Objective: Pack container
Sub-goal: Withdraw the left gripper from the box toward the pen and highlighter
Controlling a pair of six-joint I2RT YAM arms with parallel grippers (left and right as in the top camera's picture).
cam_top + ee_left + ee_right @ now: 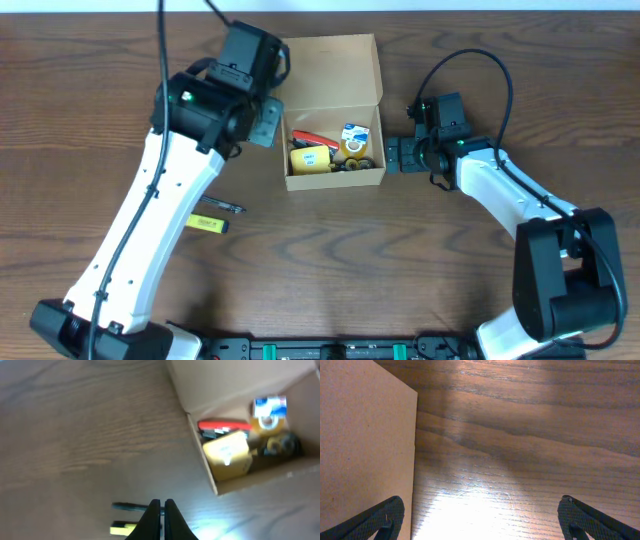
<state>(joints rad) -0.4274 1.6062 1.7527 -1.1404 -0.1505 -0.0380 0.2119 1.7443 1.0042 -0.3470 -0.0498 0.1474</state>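
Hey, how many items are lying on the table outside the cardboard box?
2: a dark pen and a yellow highlighter right beside it, both left of the box. The left arm could hide more.

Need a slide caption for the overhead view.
Open, partly filled cardboard box flanked by left gripper and right gripper; highlighter and pen lie outside.

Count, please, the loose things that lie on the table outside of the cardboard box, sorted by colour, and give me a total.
Yellow: 1, the highlighter
Black: 1, the pen
Total outside the cardboard box: 2
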